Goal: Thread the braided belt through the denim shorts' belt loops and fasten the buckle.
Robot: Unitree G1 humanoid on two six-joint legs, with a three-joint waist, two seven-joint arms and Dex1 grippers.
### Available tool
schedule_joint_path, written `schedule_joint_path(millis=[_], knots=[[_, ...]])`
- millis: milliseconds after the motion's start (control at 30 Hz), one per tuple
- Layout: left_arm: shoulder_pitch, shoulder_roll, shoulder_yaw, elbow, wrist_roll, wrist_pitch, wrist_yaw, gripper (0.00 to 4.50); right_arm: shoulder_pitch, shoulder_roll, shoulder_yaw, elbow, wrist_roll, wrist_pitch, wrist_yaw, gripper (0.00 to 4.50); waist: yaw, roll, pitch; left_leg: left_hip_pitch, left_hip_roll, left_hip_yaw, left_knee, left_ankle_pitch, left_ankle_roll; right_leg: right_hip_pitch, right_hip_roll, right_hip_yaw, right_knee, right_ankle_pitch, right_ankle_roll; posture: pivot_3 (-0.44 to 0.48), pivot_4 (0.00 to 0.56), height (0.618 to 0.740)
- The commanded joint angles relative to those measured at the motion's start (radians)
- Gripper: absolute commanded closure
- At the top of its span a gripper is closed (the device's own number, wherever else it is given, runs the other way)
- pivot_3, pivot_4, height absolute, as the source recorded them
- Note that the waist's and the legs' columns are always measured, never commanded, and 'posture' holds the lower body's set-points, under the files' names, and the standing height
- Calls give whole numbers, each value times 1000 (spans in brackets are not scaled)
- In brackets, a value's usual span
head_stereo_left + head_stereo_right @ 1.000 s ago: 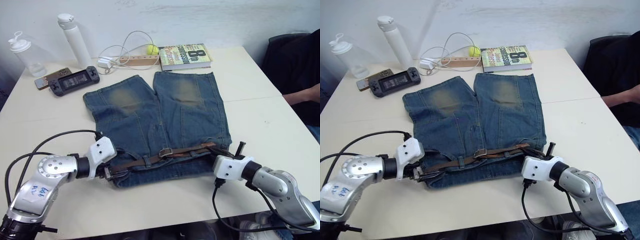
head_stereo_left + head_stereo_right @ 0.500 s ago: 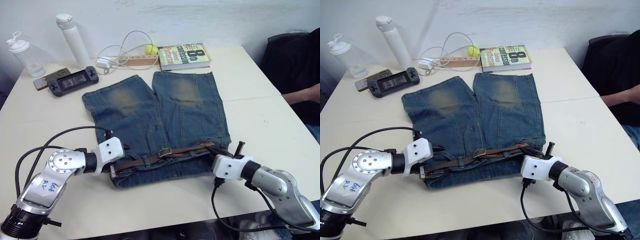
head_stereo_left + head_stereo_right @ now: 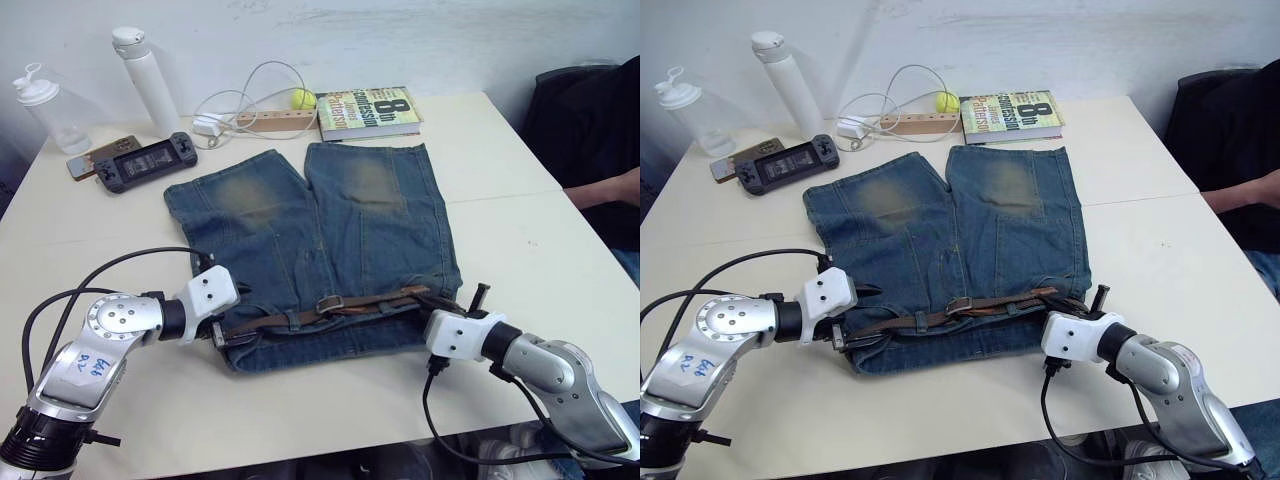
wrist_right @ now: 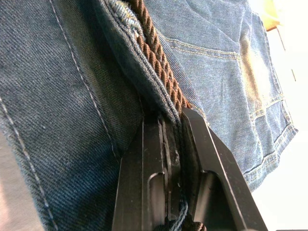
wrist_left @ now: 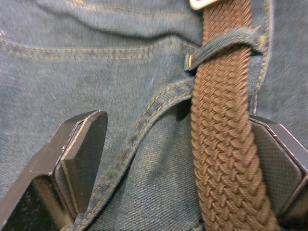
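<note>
The denim shorts (image 3: 330,230) lie flat on the white table, waistband toward me. The braided belt (image 3: 345,308) runs along the waistband under several belt loops (image 5: 226,42), and its silver buckle (image 3: 330,303) sits near the middle. My left gripper (image 3: 227,330) is at the waistband's left end and stands open. The belt (image 5: 221,144) lies between its fingers (image 5: 79,159), close against one of them. At the waistband's right end my right gripper (image 3: 447,305) is shut, and its fingers (image 4: 144,183) pinch the belt (image 4: 159,62) together with a fold of denim.
Along the table's far side stand a book (image 3: 367,110), a wooden power strip (image 3: 272,121) with a white cable, a yellow ball (image 3: 303,98), a game console (image 3: 148,161), a phone (image 3: 95,158) and two bottles (image 3: 150,80). A person's arm (image 3: 605,190) rests at the right edge.
My left arm swung in toward the shorts and then settled back slightly left, with its gripper staying at the belt's left end. The right gripper and shorts have not moved.
</note>
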Motion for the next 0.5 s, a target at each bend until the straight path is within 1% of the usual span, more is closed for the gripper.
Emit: schedule_joint_path(millis=[33, 300, 500], knots=[[-16, 5, 23, -23, -1, -22, 2, 83, -1, 9, -6, -33, 13, 0, -3, 4500, 0, 0, 0, 0, 0, 0, 0, 0, 0, 0, 0, 0, 0, 0, 0, 0, 150, 740], [-36, 7, 17, -5, 21, -65, 2, 83, 2, 14, -3, -35, 11, 8, -4, 4500, 0, 0, 0, 0, 0, 0, 0, 0, 0, 0, 0, 0, 0, 0, 0, 0, 150, 740], [-44, 16, -11, 39, 107, -147, 23, 83, 0, 19, -1, -34, 10, 11, -4, 4500, 0, 0, 0, 0, 0, 0, 0, 0, 0, 0, 0, 0, 0, 0, 0, 0, 150, 740]])
